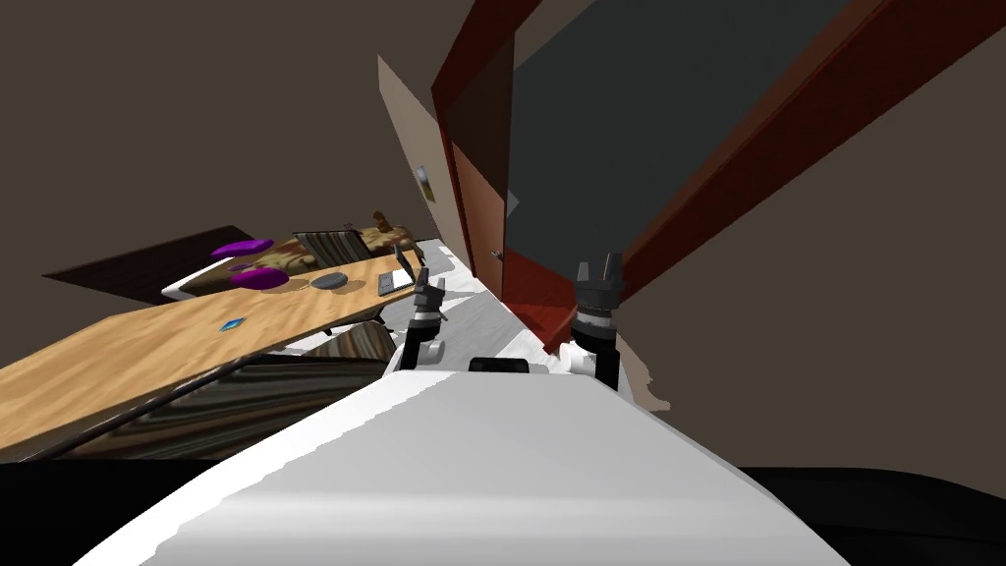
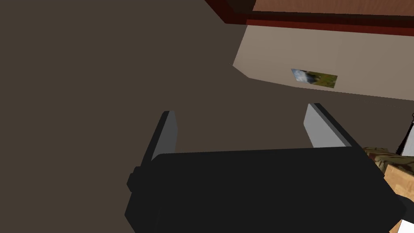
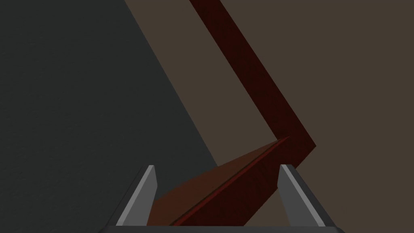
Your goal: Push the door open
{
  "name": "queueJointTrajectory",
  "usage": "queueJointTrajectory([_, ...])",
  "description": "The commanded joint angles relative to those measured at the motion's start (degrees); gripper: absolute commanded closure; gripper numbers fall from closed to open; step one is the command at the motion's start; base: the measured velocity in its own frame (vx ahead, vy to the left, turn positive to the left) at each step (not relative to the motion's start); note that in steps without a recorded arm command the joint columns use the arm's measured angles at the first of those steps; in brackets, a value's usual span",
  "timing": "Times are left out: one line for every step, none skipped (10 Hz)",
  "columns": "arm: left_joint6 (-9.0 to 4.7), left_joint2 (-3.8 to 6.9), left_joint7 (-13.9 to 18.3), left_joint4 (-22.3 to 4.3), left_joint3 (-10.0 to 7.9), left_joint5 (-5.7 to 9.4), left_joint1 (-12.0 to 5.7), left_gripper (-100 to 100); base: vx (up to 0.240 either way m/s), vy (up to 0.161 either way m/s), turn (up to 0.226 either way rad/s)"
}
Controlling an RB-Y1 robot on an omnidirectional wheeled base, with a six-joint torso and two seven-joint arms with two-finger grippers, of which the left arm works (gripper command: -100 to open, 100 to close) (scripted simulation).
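A reddish-brown door stands swung inward at the left side of a dark red frame, with a small handle on its edge. The opening between them shows a flat dark grey surface. My right gripper is raised in front of the doorway's lower part, open and holding nothing. In the right wrist view the right gripper points at the red frame's corner, apart from it. My left gripper is open to the left of the door; the left gripper faces a wall.
A long wooden table runs along my left with a laptop, a grey disc and a small blue item. Purple cushions lie on a patterned sofa behind it. A striped chair stands at the table.
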State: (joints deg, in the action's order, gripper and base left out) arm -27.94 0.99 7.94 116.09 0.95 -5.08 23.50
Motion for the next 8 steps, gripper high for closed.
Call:
queueJointTrajectory([-0.38,0.6,0.25,-1.88,1.08,-0.32,-0.71,-100,0.15,0.035,-0.021])
queueJointTrajectory([-0.81,1.05,0.44,-3.61,1.75,-0.52,-1.42,-100,0.163,0.064,-0.028])
queueJointTrajectory([-1.05,1.25,0.55,-4.57,2.12,-0.62,-1.82,-100,0.152,0.064,-0.022])
queueJointTrajectory([-1.3,1.45,0.66,-5.57,2.5,-0.74,-2.24,-100,0.114,0.047,-0.015])
queueJointTrajectory([-1.55,1.65,0.77,-6.58,2.89,-0.85,-2.65,-100,0.098,0.041,-0.018])
queueJointTrajectory([-1.8,1.85,0.88,-7.58,3.28,-0.96,-3.07,-100,0.1,0.035,-0.016])
queueJointTrajectory([-2.05,2.05,0.99,-8.59,3.67,-1.07,-3.48,-100,0.091,0.029,-0.014])
queueJointTrajectory([-2.3,2.25,1.11,-9.59,4.05,-1.19,-3.9,-100,0.088,0.031,-0.018])
